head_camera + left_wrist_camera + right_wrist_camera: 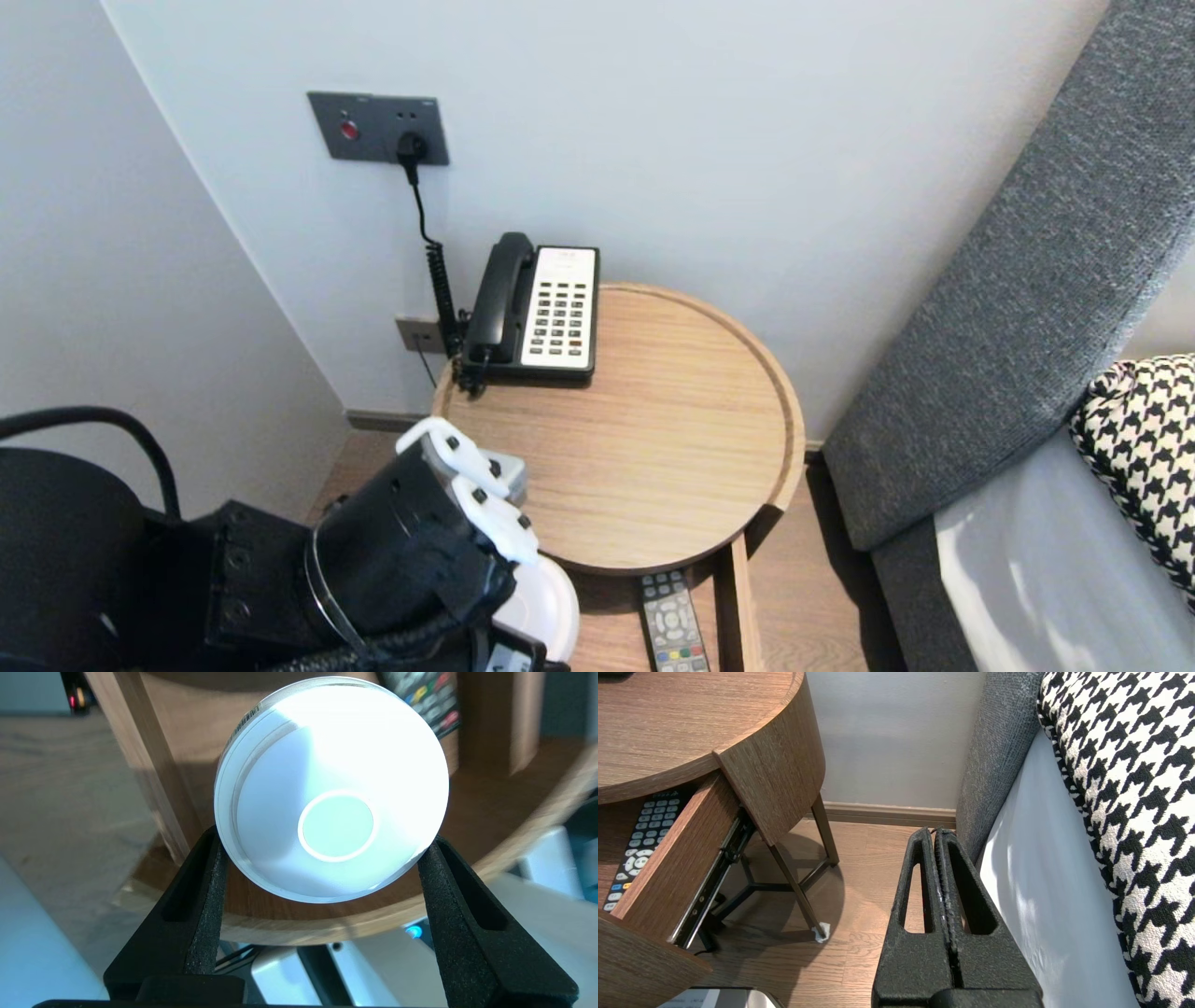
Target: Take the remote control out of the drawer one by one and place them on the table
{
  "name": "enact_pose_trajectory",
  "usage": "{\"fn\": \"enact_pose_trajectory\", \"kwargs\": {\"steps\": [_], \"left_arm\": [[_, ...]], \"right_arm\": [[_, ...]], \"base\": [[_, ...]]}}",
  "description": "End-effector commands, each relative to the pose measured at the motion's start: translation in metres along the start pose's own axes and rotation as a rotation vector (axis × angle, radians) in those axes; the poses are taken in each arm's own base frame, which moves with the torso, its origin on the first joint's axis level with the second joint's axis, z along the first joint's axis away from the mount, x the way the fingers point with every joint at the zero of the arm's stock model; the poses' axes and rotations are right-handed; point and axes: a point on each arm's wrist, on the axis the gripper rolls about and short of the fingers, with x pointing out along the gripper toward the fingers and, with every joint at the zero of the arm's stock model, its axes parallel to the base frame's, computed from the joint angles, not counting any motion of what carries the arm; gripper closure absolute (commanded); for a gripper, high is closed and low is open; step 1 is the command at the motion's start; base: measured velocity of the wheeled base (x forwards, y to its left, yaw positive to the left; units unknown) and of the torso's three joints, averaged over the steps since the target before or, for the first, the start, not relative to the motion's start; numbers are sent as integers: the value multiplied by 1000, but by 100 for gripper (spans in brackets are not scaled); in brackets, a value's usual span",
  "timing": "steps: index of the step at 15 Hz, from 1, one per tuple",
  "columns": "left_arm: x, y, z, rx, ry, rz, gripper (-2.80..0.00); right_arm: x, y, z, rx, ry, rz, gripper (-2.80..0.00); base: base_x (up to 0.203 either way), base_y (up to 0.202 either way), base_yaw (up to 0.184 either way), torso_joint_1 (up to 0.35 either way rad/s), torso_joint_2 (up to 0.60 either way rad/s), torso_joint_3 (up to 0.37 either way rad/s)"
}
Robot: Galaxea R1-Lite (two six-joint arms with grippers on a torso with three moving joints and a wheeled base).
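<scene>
A white round bowl (331,788) with a raised ring on its base sits between the black fingers (205,891) of my left gripper (323,849), which is shut on its rim from both sides. In the head view the bowl (551,602) shows under my left wrist (420,541), at the front edge of the round wooden table (653,448) and over its open drawer (677,868). A grey remote control (674,625) lies in that drawer beside the bowl. My right gripper (934,833) is shut on nothing and hangs low beside the bed.
A black and white desk phone (537,308) stands at the table's back left, its coiled cord running up to a wall socket (378,128). A grey upholstered headboard (1008,308) and a houndstooth cushion (1144,448) are on the right. Walls close in behind and on the left.
</scene>
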Motion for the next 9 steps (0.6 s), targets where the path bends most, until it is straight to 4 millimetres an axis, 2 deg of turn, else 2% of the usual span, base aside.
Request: {"fn": "enact_pose_trajectory", "kwargs": {"steps": [1,5,7,9], "left_arm": [[-21,4,20,-40,-66,-13,0],[-33,21,67,-115,-99,64,0],[-25,33,81,-147,-45,129,0],[-8,37,85,-150,-1,163,0]], "right_arm": [[1,0,-3,-1,11,0,0],[1,0,-3,-1,11,0,0],[1,0,-3,-1,11,0,0],[1,0,-3,-1,11,0,0]], "base": [[0,0,0,0,0,0],[0,0,0,0,0,0],[0,0,0,0,0,0],[0,0,0,0,0,0]]}}
